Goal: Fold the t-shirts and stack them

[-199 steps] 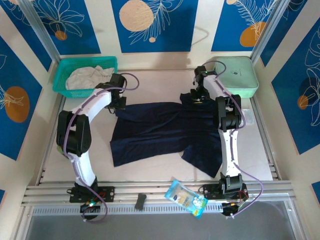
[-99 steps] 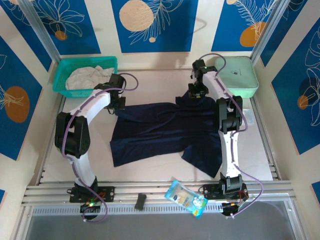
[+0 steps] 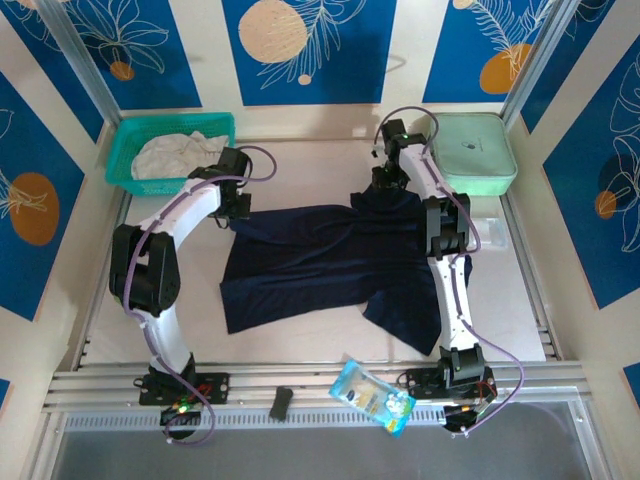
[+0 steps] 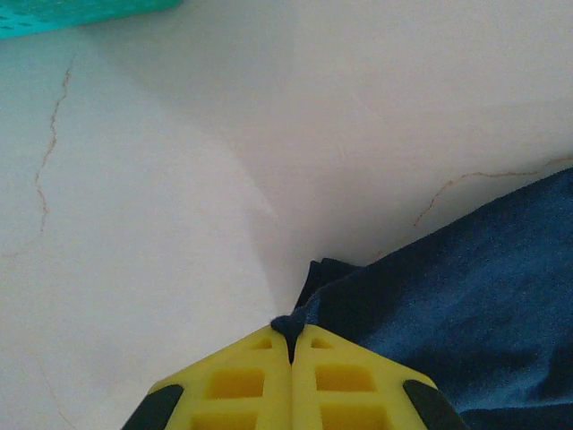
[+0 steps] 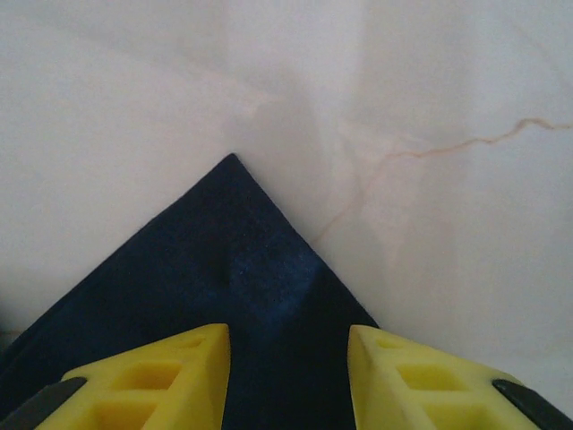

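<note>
A dark navy t-shirt (image 3: 330, 262) lies spread out across the middle of the table. My left gripper (image 3: 240, 207) is at its far left corner, shut on a pinch of the navy cloth (image 4: 448, 296), which bunches at the tips of the left gripper (image 4: 291, 330). My right gripper (image 3: 385, 184) hovers over the shirt's far right corner. In the right wrist view that pointed corner (image 5: 237, 242) lies flat on the table, between and ahead of the open right gripper (image 5: 288, 339), untouched. A pale off-white t-shirt (image 3: 172, 154) sits crumpled in the teal basket (image 3: 118, 160).
A mint-green hard case (image 3: 478, 150) stands at the far right, close to the right arm. The teal basket's rim (image 4: 81, 13) shows at the top of the left wrist view. A snack packet (image 3: 372, 397) and a small black object (image 3: 281, 402) lie on the front rail.
My right gripper has opened, let go of the shirt's far right corner, and moved slightly towards the back. The left gripper has held still on its corner.
</note>
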{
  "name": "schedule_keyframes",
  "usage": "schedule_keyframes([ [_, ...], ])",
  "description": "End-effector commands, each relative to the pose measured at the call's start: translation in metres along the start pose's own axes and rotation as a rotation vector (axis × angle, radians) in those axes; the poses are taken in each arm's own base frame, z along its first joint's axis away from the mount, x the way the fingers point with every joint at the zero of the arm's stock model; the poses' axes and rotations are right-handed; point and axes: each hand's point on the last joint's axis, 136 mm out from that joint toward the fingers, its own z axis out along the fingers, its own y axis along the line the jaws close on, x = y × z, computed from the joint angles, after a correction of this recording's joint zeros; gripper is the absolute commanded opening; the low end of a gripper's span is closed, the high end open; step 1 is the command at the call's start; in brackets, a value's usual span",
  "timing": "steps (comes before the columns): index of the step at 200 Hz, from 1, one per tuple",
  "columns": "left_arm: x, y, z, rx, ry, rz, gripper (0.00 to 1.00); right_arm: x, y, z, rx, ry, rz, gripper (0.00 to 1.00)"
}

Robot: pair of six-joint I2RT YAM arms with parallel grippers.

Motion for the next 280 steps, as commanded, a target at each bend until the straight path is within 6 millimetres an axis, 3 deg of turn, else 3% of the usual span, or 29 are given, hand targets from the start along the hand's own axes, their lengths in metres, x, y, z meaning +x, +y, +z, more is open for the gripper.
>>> schedule_keyframes([
  [1,-0.008,-0.001,-0.009,0.004,-0.022,-0.008,0.00,-0.025,0.007,-0.014,-0.025,-0.087,-0.043,0.43],
  [78,-0.010,-0.004,-0.003,0.010,-0.012,0.000,0.00,-0.040,0.005,0.009,-0.004,-0.129,-0.096,0.50],
  [126,-0.008,-0.006,0.005,0.008,0.006,0.007,0.00,-0.025,0.019,0.033,-0.026,-0.067,-0.140,0.47],
  [176,-0.008,-0.008,0.012,0.012,0.020,0.010,0.00,-0.006,0.018,0.048,-0.018,0.011,-0.147,0.41],
  [209,-0.007,-0.007,0.013,0.006,0.021,0.011,0.00,-0.013,0.014,0.027,-0.032,-0.016,-0.120,0.41],
  [260,-0.011,-0.006,0.009,0.004,0.001,0.003,0.00,-0.045,0.011,-0.040,-0.082,-0.165,-0.062,0.43],
  [280,-0.012,-0.006,0.006,0.003,-0.011,0.001,0.00,-0.046,0.010,-0.047,-0.079,-0.171,-0.067,0.43],
])
